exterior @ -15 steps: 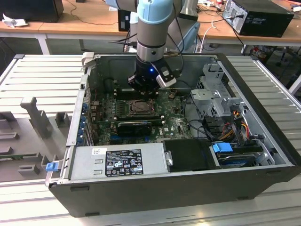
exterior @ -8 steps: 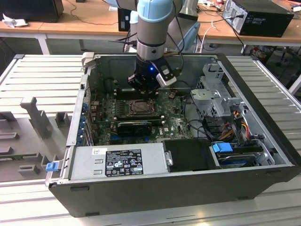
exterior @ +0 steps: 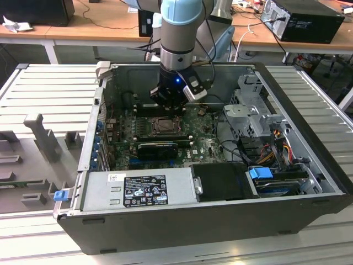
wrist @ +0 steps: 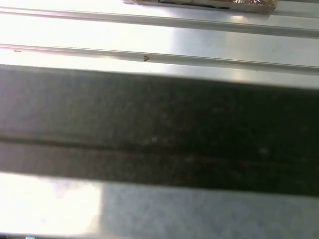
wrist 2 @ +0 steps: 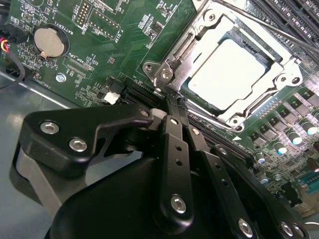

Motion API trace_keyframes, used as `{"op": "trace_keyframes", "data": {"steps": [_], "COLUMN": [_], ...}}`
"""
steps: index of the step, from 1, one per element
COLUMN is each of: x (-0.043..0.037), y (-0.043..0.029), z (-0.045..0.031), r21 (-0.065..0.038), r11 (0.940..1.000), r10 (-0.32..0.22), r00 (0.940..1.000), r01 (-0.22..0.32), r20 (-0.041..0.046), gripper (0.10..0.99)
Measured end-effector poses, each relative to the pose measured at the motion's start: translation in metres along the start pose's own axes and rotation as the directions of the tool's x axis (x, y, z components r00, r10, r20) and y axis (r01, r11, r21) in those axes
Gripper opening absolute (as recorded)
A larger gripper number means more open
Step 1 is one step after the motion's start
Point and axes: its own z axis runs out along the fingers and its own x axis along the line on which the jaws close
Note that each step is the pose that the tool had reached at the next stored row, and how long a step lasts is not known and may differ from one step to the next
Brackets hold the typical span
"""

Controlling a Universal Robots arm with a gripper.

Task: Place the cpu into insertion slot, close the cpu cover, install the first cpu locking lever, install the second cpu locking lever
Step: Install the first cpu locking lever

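Note:
The cpu (wrist 2: 227,74), a pale square chip, lies flat in the socket on the green motherboard; in the exterior view it is the cpu (exterior: 164,126) just below my gripper (exterior: 169,107). The cpu cover (wrist 2: 197,37), a shiny metal frame, lies down around the chip's edges. A thin locking lever rod (wrist 2: 279,31) runs along the socket's far side. In the second wrist view my gripper (wrist 2: 172,98) has its black fingers (wrist 2: 175,149) drawn together, tips at the socket's corner hinge. I cannot tell whether the tips pinch anything.
The open computer case (exterior: 265,69) walls in the board. A long black expansion card (exterior: 157,148) lies beside the socket, with a power supply (exterior: 138,190) in front and a drive cage (exterior: 256,113) with cables at the exterior view's right. A coin battery (wrist 2: 49,41) sits on the board.

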Motion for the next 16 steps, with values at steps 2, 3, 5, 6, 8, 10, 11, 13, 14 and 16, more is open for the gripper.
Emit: {"op": "trace_keyframes", "data": {"steps": [2,3,5,6,8,10,11,13,14,16], "x": [0.0,0.0,0.0,0.0,0.0,0.0001,0.0,0.0,0.0,0.0], "y": [0.0,0.0,0.0,0.0,0.0,-0.0001,0.0,0.0001,0.0002,0.0008], "z": [0.0001,0.0,-0.0003,-0.0003,-0.0003,0.0,0.0007,0.002,0.0025,0.003], "r21": [0.002,0.003,0.002,0.002,0.005,0.016,0.023,0.034,0.036,0.036], "r11": [1.0,1.0,1.0,1.0,1.0,0.9999,0.9997,0.9994,0.9994,0.9994], "r10": [0.0,0.0,0.0,0.0,0.0,0.0,0.0,0.0,0.0,0.0], "r00": [1.0,1.0,1.0,1.0,1.0,1.0,1.0,1.0,1.0,1.0], "r01": [0.0,0.0,0.0,0.0,0.0,0.0,0.0,0.0,0.0,0.0], "r20": [-0.0002,-0.0003,-0.0001,-0.0001,-0.0003,-0.0013,-0.0018,-0.0025,-0.0029,-0.003], "gripper": [0.106,0.106,0.106,0.106,0.106,0.106,0.106,0.106,0.106,0.106]}}
